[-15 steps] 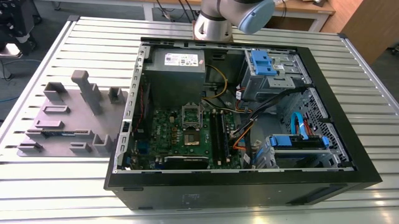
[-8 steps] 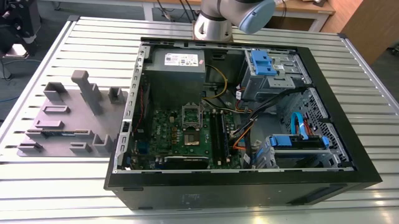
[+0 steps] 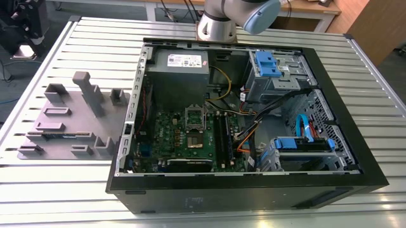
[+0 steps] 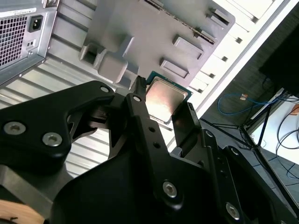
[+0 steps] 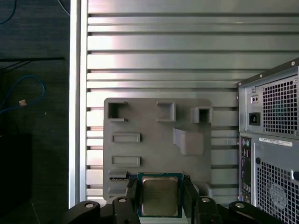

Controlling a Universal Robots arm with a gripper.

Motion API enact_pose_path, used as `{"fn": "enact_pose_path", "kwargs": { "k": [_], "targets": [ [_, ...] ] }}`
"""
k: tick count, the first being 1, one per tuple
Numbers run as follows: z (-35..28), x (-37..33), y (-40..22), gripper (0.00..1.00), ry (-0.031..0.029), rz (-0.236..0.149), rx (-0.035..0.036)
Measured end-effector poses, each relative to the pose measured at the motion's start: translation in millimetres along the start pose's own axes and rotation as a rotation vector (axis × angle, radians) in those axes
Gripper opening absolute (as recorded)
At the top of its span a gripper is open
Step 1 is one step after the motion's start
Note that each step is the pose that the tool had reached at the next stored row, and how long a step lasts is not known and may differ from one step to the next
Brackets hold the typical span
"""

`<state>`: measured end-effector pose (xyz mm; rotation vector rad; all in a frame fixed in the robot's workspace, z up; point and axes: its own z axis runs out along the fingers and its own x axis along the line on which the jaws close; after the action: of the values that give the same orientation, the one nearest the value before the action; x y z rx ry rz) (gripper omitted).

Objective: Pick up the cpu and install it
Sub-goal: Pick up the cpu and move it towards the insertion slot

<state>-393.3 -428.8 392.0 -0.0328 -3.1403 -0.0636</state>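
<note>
The cpu (image 5: 160, 195) is a small square chip with a dull silver top and a green rim. It sits between the two black fingers (image 5: 132, 192) of my gripper (image 5: 160, 201), which is shut on its opposite edges. In the second wrist view the cpu (image 4: 164, 99) hangs in the gripper (image 4: 161, 106) well above the grey fixture plate (image 4: 154, 28). In the exterior view the open computer case (image 3: 247, 190) lies on the table, with the green motherboard (image 3: 171, 137) and its socket (image 3: 195, 140) exposed.
The grey fixture plate (image 3: 70, 123) with upright holders lies on the slatted metal table (image 3: 254, 28), at the exterior view's left of the case. Inside the case are a grey power-supply box (image 3: 180, 66), blue drive brackets (image 3: 269, 64) and loose cables (image 3: 254, 128). The arm's base (image 3: 238, 16) stands behind the case.
</note>
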Motion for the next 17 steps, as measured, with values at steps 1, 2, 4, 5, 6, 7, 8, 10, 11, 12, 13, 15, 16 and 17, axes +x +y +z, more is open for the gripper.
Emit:
{"fn": "enact_pose_path", "kwargs": {
  "k": [1,2,4,5,6,7,8,10,11,12,13,15,16,17],
  "targets": [
    [0.1,-1.5,0.0,0.47,0.0,0.0,0.0],
    [0.1,-2.9,0.1,0.47,0.0,0.0,0.0],
    [0.2,-5.8,0.1,0.47,0.0,0.0,0.0],
    [0.2,-7.2,0.1,0.47,0.0,0.0,0.0],
    [0.3,-8.6,0.2,0.47,-0.0001,0.0,0.0],
    [0.4,-10.0,0.2,0.47,0.0,0.0,0.0],
    [0.4,-11.4,0.2,0.47,0.0,0.0,0.0001],
    [0.4,-14.2,0.3,0.47,0.0001,0.0,0.0001],
    [0.5,-15.6,0.3,0.47,0.0,0.0,0.0001],
    [0.6,-16.9,0.3,0.47,0.0,0.0,0.0],
    [0.6,-18.2,0.4,0.47,0.0,0.0,0.0],
    [0.7,-21.0,0.4,0.47,0.0,0.0,0.0],
    [0.7,-22.5,0.4,0.47,0.0,0.0,0.0],
    [0.8,-24.1,0.5,0.47,0.0,0.0,0.0]
  ]
}}
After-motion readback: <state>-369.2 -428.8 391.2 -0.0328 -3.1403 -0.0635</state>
